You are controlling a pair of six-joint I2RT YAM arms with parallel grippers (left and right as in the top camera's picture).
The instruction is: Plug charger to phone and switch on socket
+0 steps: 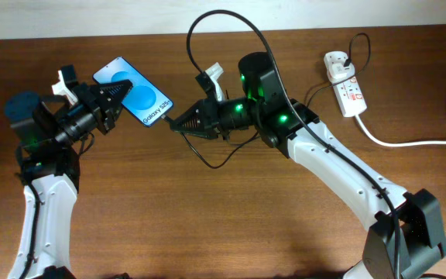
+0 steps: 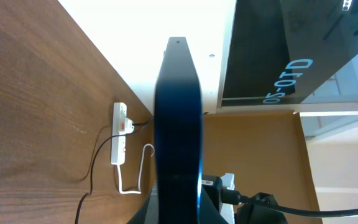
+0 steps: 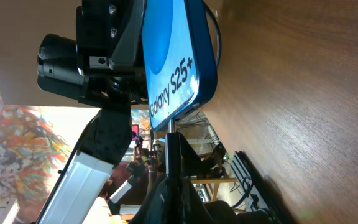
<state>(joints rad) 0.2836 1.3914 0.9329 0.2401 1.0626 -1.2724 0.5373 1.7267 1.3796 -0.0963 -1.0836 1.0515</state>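
The left gripper (image 1: 118,91) pinches the slim, likely slippery phone (image 1: 150,105) by its faces, held aloft, while the right gripper (image 1: 176,122), just beside the phone's lower edge, clamps the limp charger (image 1: 223,12) near its stiff plug tip.

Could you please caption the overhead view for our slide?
Left end effector holds the phone off the table; right end effector aims the charger at its short edge.
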